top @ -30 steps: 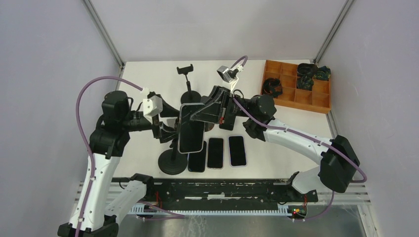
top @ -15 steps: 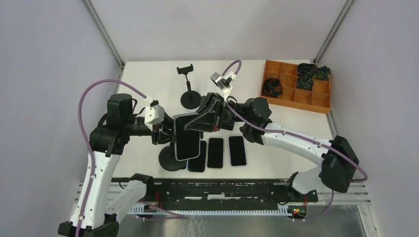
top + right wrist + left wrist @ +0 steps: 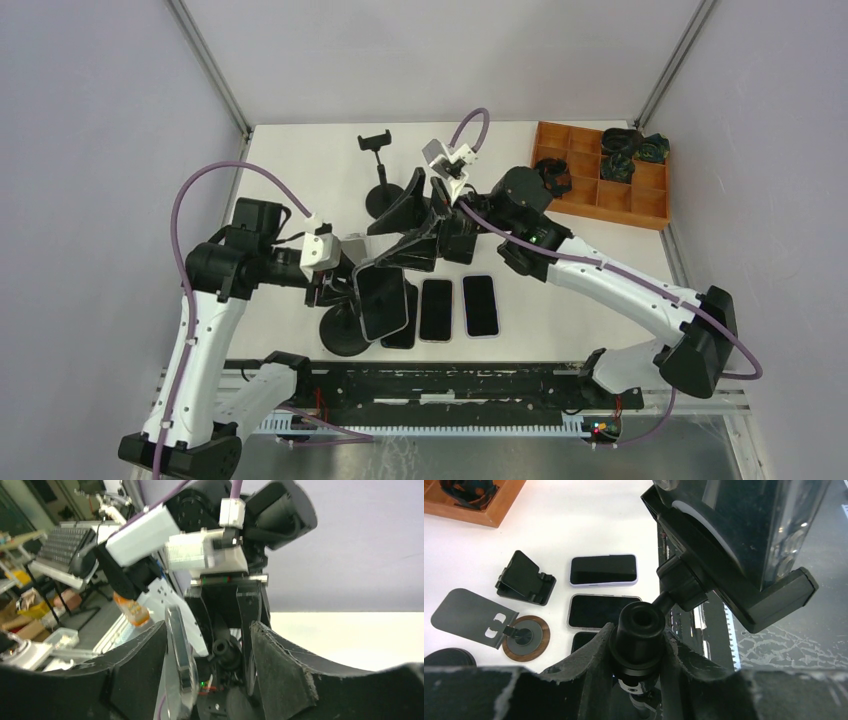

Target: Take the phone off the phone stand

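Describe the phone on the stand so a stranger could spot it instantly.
Look at the white table, near its front edge, where a row of phones lies flat. At their left end, one phone sits raised and tilted in the clamp of a black stand with a round base; it alone is off the tabletop.

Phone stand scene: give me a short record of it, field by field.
phone: black-screened phone in a pale case, tilted, held in the stand's clamp
stand: black round-based phone stand, base on the table
left claw: shut on the stand's post
right claw: open, fingers either side of the phone's edge
nearby: three dark phones lying flat beside the base
task state: phone not yet out of the clamp
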Available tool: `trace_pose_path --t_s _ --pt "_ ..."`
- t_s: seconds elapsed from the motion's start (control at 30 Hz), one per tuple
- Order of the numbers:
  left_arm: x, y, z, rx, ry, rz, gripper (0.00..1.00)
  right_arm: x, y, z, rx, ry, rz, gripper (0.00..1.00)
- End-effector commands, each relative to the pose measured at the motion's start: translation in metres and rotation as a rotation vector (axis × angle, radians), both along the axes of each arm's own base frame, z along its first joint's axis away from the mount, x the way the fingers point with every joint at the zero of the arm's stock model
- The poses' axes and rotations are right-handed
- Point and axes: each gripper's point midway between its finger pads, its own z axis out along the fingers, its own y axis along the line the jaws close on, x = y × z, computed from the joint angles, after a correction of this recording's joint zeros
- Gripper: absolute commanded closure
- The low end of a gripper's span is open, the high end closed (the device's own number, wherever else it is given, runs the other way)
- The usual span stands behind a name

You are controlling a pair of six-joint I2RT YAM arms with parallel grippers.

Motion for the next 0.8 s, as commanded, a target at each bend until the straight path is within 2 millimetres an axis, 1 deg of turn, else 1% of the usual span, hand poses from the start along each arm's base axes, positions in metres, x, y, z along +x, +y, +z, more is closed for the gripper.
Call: trace_pose_path --t_s 0.0,0.13,0.23,0.33,0.47,0.6,0.77 --pt "-0.014 -0.007 0.041 -0.107 -0.146 -0.093 0.98 -0.018 -0.014 0.001 -0.025 -0.151 0.087 0.31" --pt "-0.016 -0.008 0.045 -0.119 -0.144 -0.099 0.98 -0.029 -0.018 0.001 -0.011 -0.158 0.151 0.29" --pt "-0.015 -0.008 0.043 -0.112 -0.145 -0.096 0.98 -0.037 -0.021 0.003 0.008 -0.127 0.202 0.33" --pt "-0.014 -0.008 0.042 -0.109 -0.147 -0.096 0.98 -0.048 -0.021 0.001 0.020 -0.104 0.257 0.33" --pt "-0.013 -0.008 0.042 -0.107 -0.143 -0.093 0.98 -0.062 -0.016 -0.003 0.016 -0.106 0.313 0.36" --pt "-0.014 -0.007 0.045 -0.107 -0.148 -0.093 0.98 -0.063 -0.010 -0.006 0.000 -0.108 0.322 0.39" --pt "-0.015 -0.007 0.046 -0.108 -0.146 -0.094 0.98 -0.059 -0.002 -0.013 -0.035 -0.100 0.329 0.49"
